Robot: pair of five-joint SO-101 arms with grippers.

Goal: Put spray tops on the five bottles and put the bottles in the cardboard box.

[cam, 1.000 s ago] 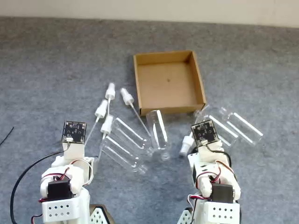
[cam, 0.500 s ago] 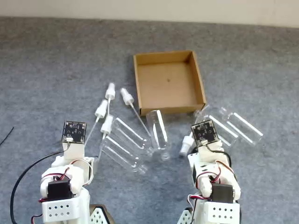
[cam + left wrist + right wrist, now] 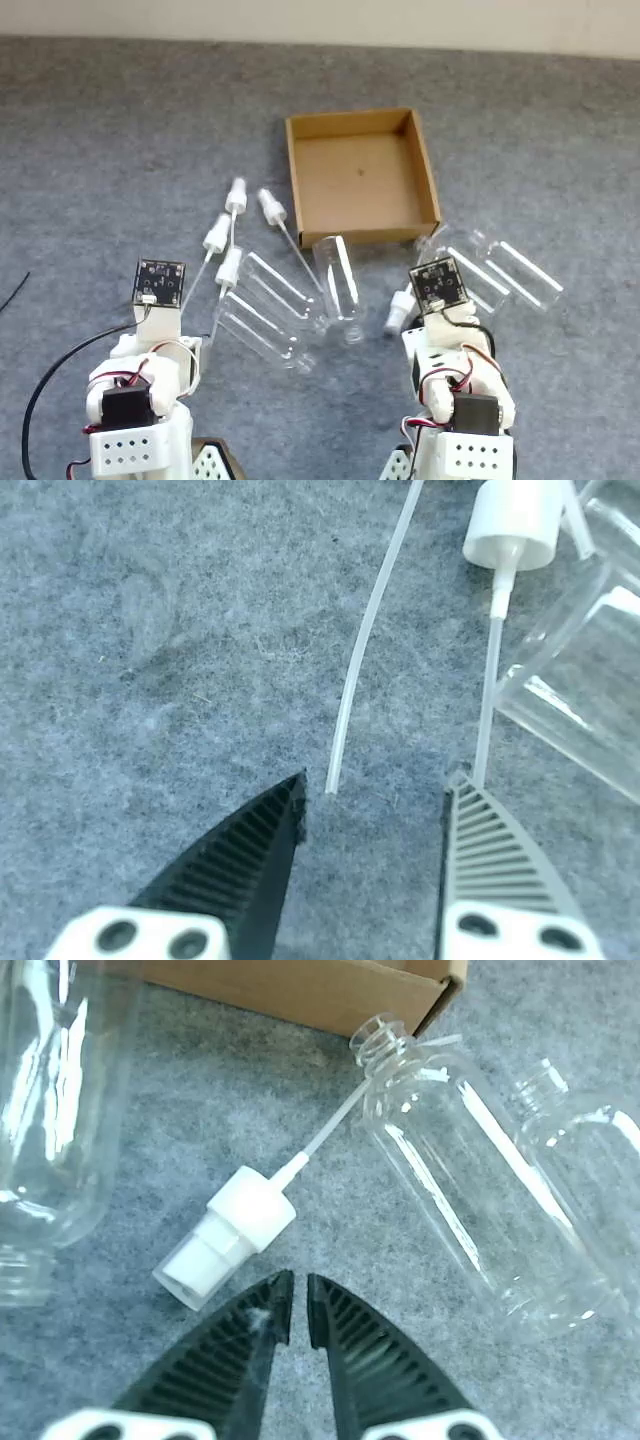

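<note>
Lying loose at the box's [image 3: 350,118] six o'clock, all five bottles [image 3: 338,282] lack tops [image 3: 217,236]; left tool [image 3: 379,780] gapes empty, right tool [image 3: 300,1278] closed on nothing.

Left wrist view: bottle [image 3: 585,695], most of its body cropped; spray top [image 3: 513,525], head clipped; tube [image 3: 365,645], far end out of frame.
Right wrist view: box [image 3: 300,990], all but one wall cropped; wide bottle [image 3: 55,1100] and end bottle [image 3: 585,1190], bases cropped.
High view: second spray top [image 3: 398,312], partly under right arm [image 3: 440,290]; arm bases [image 3: 130,450], cut by the edge.
</note>
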